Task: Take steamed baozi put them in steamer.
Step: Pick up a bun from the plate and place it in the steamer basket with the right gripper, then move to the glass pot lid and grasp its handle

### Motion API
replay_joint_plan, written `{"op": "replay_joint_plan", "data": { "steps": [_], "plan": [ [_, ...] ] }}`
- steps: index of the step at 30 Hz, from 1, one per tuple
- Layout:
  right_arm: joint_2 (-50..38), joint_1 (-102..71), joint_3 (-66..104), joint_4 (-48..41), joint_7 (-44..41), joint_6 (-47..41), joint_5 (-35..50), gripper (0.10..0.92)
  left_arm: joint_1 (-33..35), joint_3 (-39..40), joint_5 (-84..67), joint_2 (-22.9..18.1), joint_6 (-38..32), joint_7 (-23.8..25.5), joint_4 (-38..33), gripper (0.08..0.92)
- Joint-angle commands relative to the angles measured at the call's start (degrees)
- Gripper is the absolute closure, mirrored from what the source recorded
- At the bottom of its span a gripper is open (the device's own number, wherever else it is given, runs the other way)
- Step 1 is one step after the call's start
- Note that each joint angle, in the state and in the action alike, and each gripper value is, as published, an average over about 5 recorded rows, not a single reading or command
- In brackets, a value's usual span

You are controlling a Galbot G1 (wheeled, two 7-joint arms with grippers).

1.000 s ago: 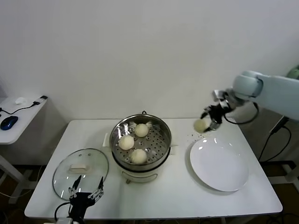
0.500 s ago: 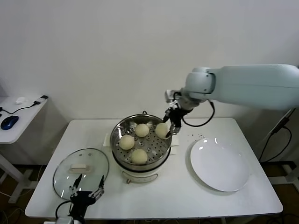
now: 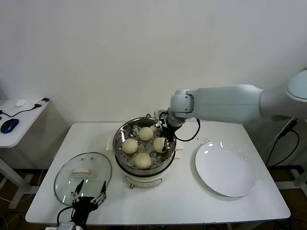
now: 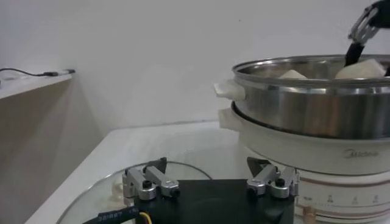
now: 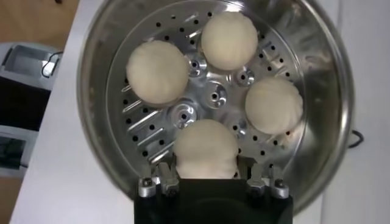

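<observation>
- The right gripper [image 3: 161, 142] is inside the steamer [image 3: 123, 132], and its fingers are closed on the fourth baozi [image 5: 206, 150], which sits between them, directly in front of the wrist.
- This bun is low over the perforated tray [image 5: 214, 96]; I cannot tell if it touches the tray already.
- The other three baozi [image 5: 158, 72] lie beyond the gripper on the same tray, near the held bun but apart from it, so the place under the gripper looks free.
- I judge that the next move is only to open the fingers and lift straight up; the bun has no long axis, being round like a dome.
- The buns are smooth, cream-white and probably soft; the steamer is shiny steel with round holes in the tray.
- The left gripper [image 4: 210, 182] waits with jaws wide and empty over the glass lid [image 3: 82, 175], well apart from the steamer.
- The white plate [image 3: 224, 168] is bare.
</observation>
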Motion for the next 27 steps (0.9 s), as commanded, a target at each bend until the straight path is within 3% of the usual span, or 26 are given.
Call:
{"op": "replay_joint_plan", "data": {
  "steps": [1,9,16,18,21,27],
  "plan": [
    [2.4,-4.1,0.4,-3.8,-0.3,0.6,-1.3,0.364,-0.2,0.0,0.0,0.0,0.1,0.0,0.3,0.177],
    [0.6,-0.1,1.9,-4.3,-6.0,6.5,-1.8,0.219,-0.1,-0.1,-0.4,0.0,0.2,-0.1,0.0,0.177],
    [-7.1,5.7,4.9,-2.8,-12.1,12.7,3.9,0.203,0.5,0.3,-1.7,0.1,0.2,0.1,-1.5,0.177],
    [-10.5,5.3,8.7,-2.6,-6.7,11.6,5.8,0.203,0.6,0.5,-1.9,0.1,0.4,0.3,-2.1,0.177],
    [-15.5,0.9,18.2,-4.0,7.7,9.6,6.0,0.202,1.0,0.8,-1.9,0.1,0.6,0.4,-2.7,0.177],
    [-26.2,-14.2,40.9,-2.2,29.6,11.1,0.7,0.203,0.9,1.1,-1.7,0.0,1.3,-0.6,-3.1,0.177]
  ]
}}
